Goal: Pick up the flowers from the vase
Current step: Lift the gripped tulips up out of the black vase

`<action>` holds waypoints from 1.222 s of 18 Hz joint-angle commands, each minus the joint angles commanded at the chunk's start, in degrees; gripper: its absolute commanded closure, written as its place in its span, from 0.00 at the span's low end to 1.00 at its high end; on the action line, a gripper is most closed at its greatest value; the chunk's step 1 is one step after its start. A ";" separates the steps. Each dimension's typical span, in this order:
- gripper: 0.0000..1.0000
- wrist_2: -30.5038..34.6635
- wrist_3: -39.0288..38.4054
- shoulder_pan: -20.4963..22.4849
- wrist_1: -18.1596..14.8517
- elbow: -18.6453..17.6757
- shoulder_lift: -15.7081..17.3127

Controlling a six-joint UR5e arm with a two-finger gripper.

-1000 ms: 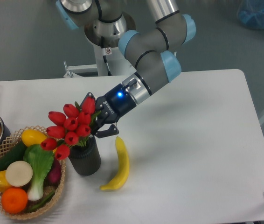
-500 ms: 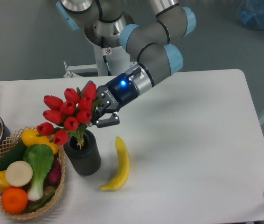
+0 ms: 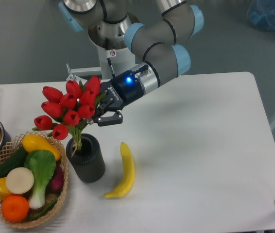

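Pincer (image 3: 100,108) pinching flowers (image 3: 68,108) at right of bunch, left of centre frame, for grip near the heads. Stem ends barely inside mouth of vase (image 3: 86,158) below. Banana (image 3: 123,171) lying just right, basket (image 3: 61,183) left.

My arm (image 3: 152,34) is built of smooth silver-grey tube sections with pale blue caps on the joints. A small red-and-white label sits on its column near the base. The wrist narrows through a ribbed silver ring into the black claw (image 3: 104,108), where a blue light glows beside faint white lettering.
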 joint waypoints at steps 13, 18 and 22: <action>0.58 -2.20 -6.51 3.25 -0.09 1.85 2.20; 0.58 -5.27 -7.56 3.43 -0.26 1.76 2.46; 0.58 -7.29 -9.49 3.86 -0.26 1.67 2.99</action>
